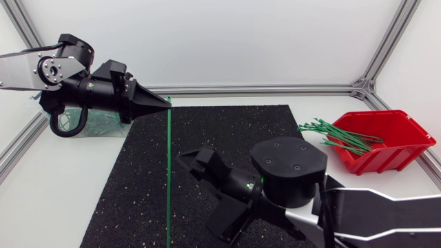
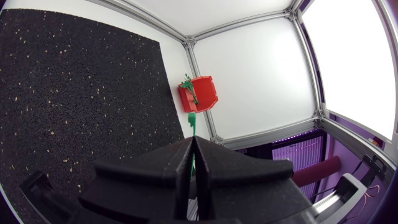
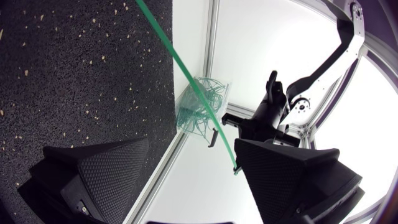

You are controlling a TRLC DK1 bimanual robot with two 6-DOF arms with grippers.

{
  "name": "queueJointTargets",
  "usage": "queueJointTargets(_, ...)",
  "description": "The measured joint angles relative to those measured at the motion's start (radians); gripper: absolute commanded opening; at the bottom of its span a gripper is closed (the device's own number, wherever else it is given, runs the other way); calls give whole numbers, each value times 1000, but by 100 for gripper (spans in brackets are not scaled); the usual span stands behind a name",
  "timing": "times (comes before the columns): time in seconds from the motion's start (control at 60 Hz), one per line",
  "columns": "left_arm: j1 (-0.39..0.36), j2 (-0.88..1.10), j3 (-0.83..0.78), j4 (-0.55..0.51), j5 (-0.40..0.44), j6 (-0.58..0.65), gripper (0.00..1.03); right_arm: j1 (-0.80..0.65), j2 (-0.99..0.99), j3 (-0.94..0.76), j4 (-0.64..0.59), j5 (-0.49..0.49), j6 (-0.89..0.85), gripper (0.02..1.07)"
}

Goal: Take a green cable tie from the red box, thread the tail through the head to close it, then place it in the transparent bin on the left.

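Left fingers: the left gripper (image 1: 165,101) was clenched on the green cable tie (image 1: 169,172), pinching it at one end between the fingertips. In the left wrist view the two wedges met with a strip of green caught between them.
Right fingers: the right gripper (image 3: 193,149) was released, its fingers spread wide and grasping nothing.
Cable tie: in the head view it ran as a straight line from the left fingertips, at upper left of centre, down to the lower edge of the frame. In the right wrist view it crossed ahead of the spread fingers, one end showing just beside one finger; contact there could not be told.
Left arm: entered at the upper left of the head view, with the fingers pointing toward the frame's middle.
Right arm: entered at the lower right, with its gripper low in the middle of the frame over the black mat (image 1: 227,138).
Transparent bin (image 1: 93,124): upper left, partly behind the left arm, with green ties inside.
Red box (image 1: 403,148): at the right, on the white tabletop (image 1: 62,200) beside the mat, holding a bundle of green ties (image 1: 337,134) that stuck out over its rim.
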Motion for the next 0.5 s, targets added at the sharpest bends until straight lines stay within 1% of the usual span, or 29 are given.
queueJointTargets(0.183,1,60,72,-52,0,8,3,0,18,-27,92,-71,-72,102)
queueJointTargets(0.217,1,75,90,-84,0,26,3,0,26,-29,109,-79,-84,102)
queueJointTargets(0.3,1,121,142,-219,-12,112,3,0,53,-29,145,-101,-106,102)
queueJointTargets(0.4,0,172,194,-353,-20,218,3,1,82,-34,173,-116,-118,100)
queueJointTargets(0.5,0,201,222,-422,-21,294,3,11,114,-42,202,-131,-132,99)
